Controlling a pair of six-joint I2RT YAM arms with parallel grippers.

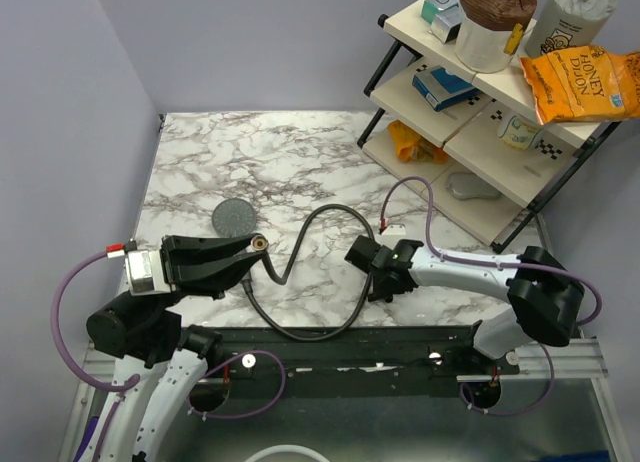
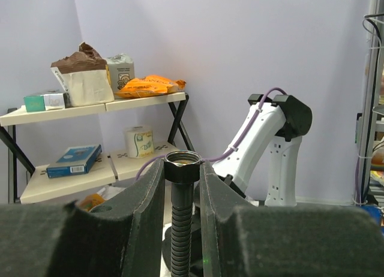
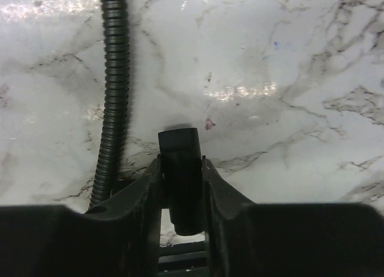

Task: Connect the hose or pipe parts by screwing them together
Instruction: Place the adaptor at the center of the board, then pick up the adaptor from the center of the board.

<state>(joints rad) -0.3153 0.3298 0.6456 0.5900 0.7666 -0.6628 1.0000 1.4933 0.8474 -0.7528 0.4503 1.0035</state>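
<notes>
The dark grey shower head (image 1: 234, 218) lies face up on the marble table (image 1: 300, 152), just beyond my left gripper (image 1: 250, 245). That gripper is shut on the brass-lined end nut (image 1: 259, 242) of the black flexible hose (image 1: 318, 214). In the left wrist view the nut (image 2: 182, 165) stands upright between the fingertips of the left gripper (image 2: 182, 169), with the hose hanging below it. The hose loops across the table to my right gripper (image 1: 360, 254). The right gripper (image 3: 180, 163) is opening around a short dark cylindrical piece (image 3: 179, 146), and the hose (image 3: 114, 85) runs beside it on the left.
A slanted shelf rack (image 1: 470, 77) stands at the back right, holding an orange snack bag (image 1: 585, 82), a blue box (image 1: 445, 87) and a brown paper bag (image 1: 497, 17). A grey object (image 1: 470, 188) lies at its foot. A black rail (image 1: 350, 347) runs along the near edge.
</notes>
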